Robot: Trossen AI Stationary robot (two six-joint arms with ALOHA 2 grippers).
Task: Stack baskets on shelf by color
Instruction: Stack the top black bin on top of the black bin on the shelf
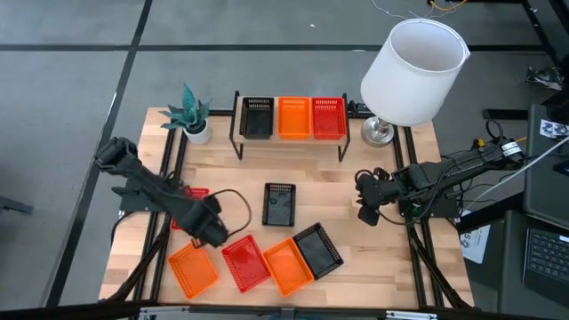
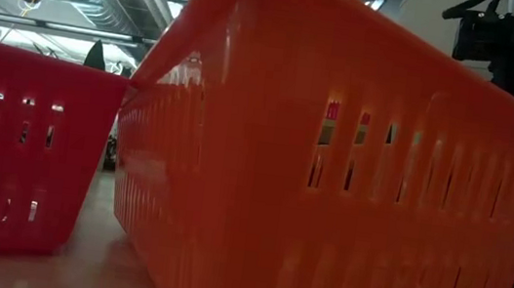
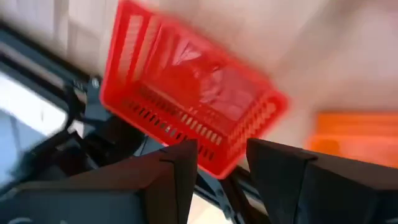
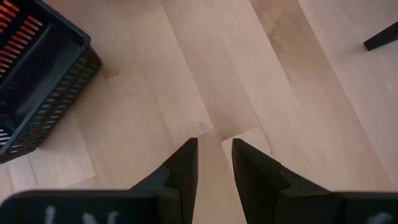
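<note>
Fingers of the left gripper [image 3: 221,163] stood apart, aimed at a red basket [image 3: 186,90] for pickup; right gripper [image 4: 214,155] fingers apart, idle over the tabletop [image 4: 249,74].

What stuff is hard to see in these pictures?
- Red basket at the table's left edge: the high view shows only a sliver; the left arm covers it.
- Left gripper: dark in the high view.
- Shelf: the low view loses it behind the orange basket.
- Left wrist view: motion blur smears the basket's mesh.
- Lamp: its shade hides the stem.
</note>
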